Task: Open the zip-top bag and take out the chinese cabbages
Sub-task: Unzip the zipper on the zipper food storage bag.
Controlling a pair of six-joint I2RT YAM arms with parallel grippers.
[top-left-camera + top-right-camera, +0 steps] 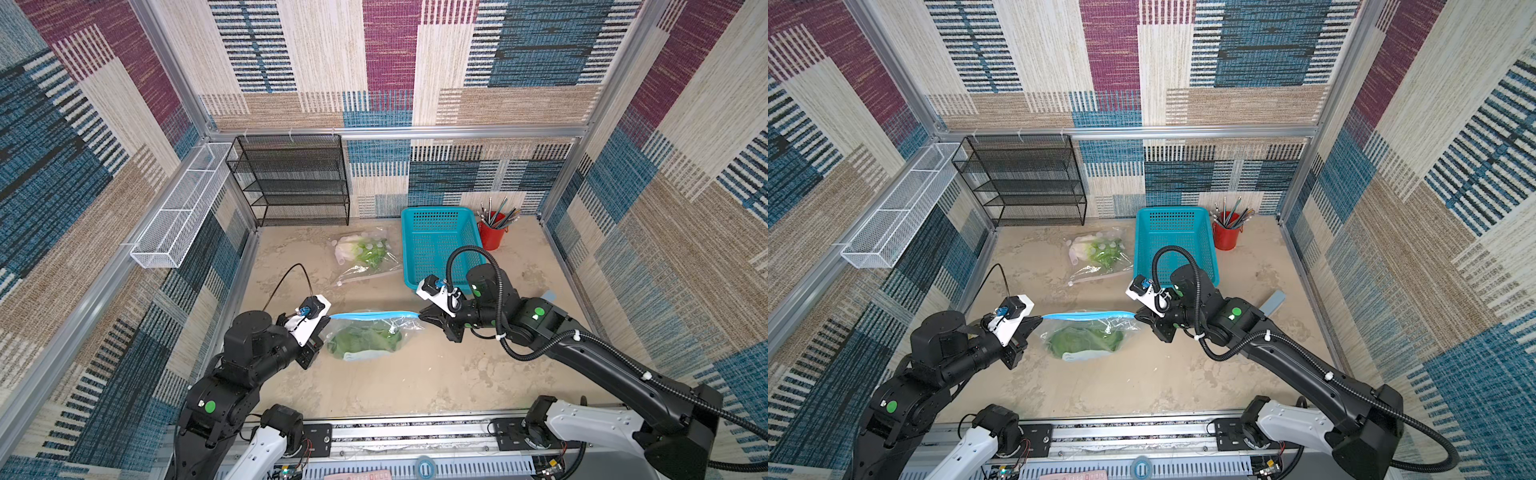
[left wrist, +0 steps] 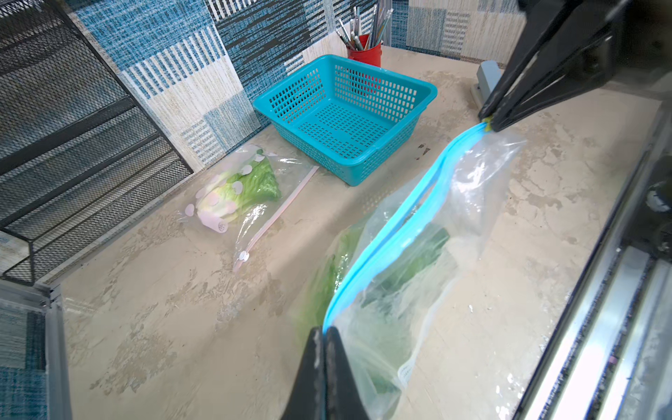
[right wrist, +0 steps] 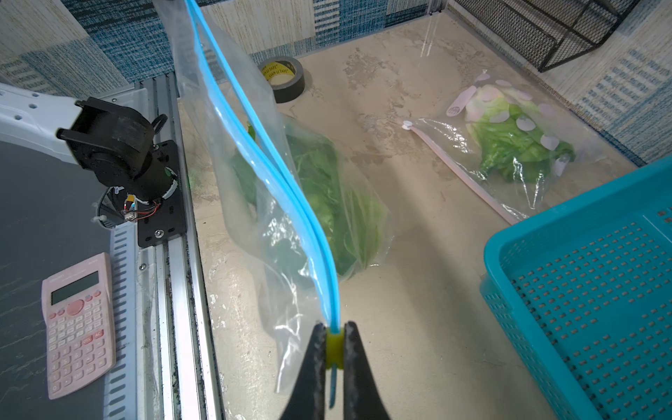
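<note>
A clear zip-top bag (image 1: 374, 332) (image 1: 1088, 332) with a blue zipper strip hangs stretched between my two grippers, its lower part clear of the table. Green chinese cabbages (image 1: 365, 340) (image 3: 327, 189) show through the plastic; how many cannot be told. My left gripper (image 1: 328, 318) (image 2: 323, 329) is shut on the strip's left end. At the other end my right gripper (image 1: 420, 316) (image 3: 334, 327) is shut on the yellow slider (image 3: 334, 345). Along the middle the two blue tracks (image 2: 425, 189) stand slightly apart.
A second clear bag (image 1: 365, 253) with a pink zipper and a pale-based leafy head lies further back. Behind my right arm stands a teal basket (image 1: 436, 210), then a red cup of pens (image 1: 492, 230). A black mesh shelf (image 1: 291, 178) stands back left. A tape roll (image 3: 285, 78) sits on the table, a pink calculator (image 3: 78, 327) off its front edge.
</note>
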